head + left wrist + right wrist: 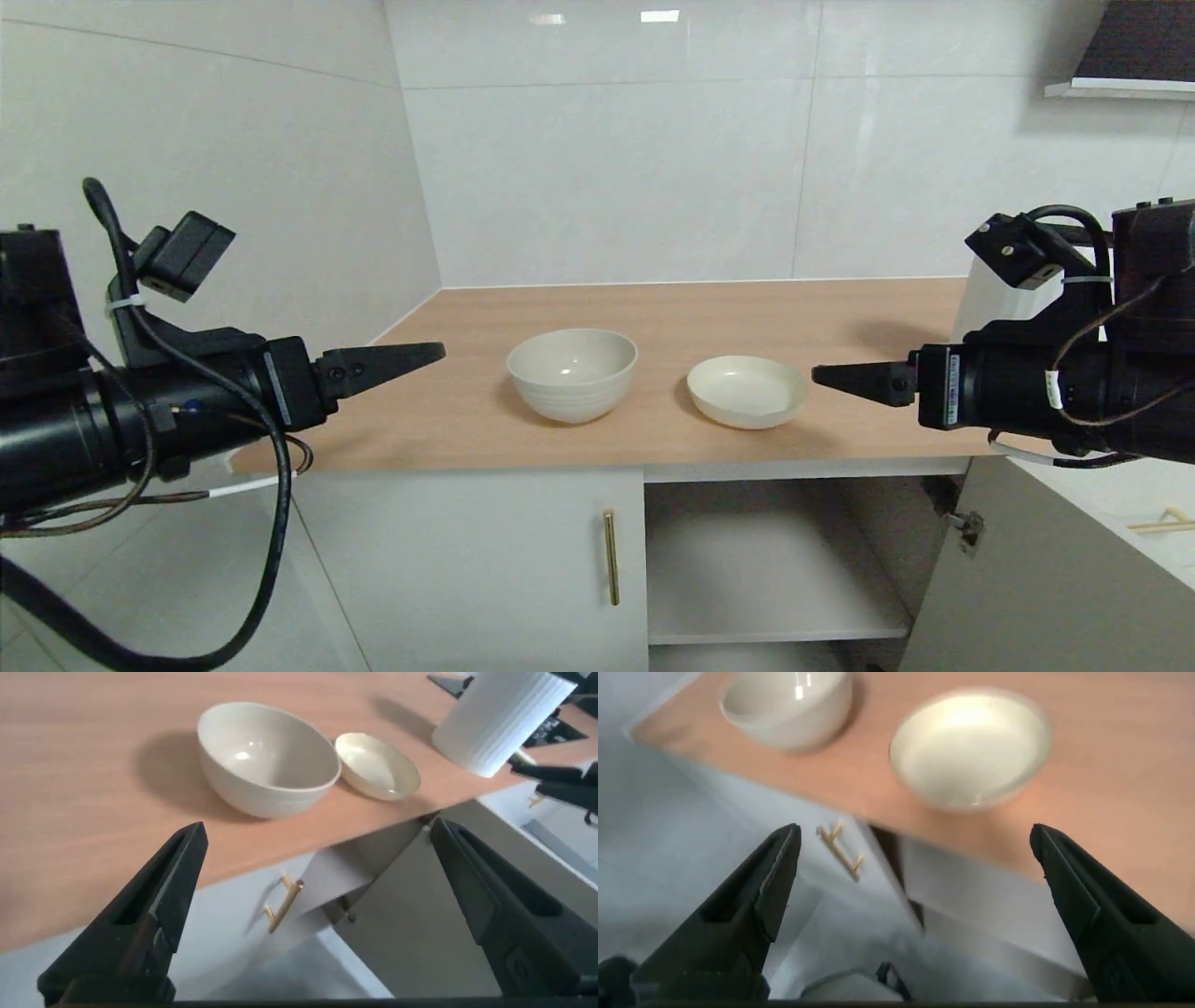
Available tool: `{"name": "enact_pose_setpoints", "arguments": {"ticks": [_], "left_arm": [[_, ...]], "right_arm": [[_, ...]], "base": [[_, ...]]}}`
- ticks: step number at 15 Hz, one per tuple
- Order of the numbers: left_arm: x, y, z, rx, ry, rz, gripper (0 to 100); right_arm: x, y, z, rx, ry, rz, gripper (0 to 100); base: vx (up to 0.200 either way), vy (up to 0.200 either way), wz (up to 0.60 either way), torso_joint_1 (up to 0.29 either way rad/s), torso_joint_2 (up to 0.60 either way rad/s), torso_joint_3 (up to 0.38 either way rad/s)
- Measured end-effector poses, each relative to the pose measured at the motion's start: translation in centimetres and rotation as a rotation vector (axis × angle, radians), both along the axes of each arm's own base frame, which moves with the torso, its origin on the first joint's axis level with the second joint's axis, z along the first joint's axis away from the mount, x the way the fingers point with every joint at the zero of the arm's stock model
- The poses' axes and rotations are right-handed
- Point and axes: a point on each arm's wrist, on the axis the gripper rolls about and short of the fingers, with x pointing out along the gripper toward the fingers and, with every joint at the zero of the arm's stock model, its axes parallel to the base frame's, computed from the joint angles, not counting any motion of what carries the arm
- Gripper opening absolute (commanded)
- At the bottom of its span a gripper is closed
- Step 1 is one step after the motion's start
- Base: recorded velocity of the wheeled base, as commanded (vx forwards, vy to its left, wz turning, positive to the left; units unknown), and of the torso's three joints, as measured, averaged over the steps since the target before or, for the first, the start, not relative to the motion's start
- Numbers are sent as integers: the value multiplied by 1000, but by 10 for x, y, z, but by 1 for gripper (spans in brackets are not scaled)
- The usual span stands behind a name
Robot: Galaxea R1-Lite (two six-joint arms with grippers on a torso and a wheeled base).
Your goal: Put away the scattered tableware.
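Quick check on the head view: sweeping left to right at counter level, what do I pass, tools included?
In order: left tool → deep bowl → shallow dish → right tool, each with a gap to the next.

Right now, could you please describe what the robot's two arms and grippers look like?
Both arms are black and cylindrical, ending in tapered black wedges. The left gripper has a boxy black camera above it, a white cable tie and black cables looping below. The right gripper looks alike, with a white printed label round its wrist and thin dark wires.
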Motion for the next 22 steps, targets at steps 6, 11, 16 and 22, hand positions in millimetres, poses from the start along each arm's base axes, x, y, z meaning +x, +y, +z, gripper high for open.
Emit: {"name": "enact_pose_setpoints", "arguments": {"ticks": [6, 11, 16, 22], "left_arm": [[38, -10, 43, 64, 257, 168, 100], [80, -52, 19, 67, 347, 306, 100], [107, -69, -4, 101, 357, 277, 100], [136, -82, -42, 129, 405, 275, 100]], "right_arm": [[41, 7, -4, -120, 47, -132, 100], [79, 19, -11, -117, 185, -302, 100], [87, 24, -19, -124, 181, -296, 100], [88, 25, -23, -128, 189, -295, 100]], "base": [[0, 0, 0, 7, -13, -9], [0, 0, 0, 0, 0, 0], [0, 0, 0, 0, 0, 0], [0, 0, 0, 0, 0, 0]]}}
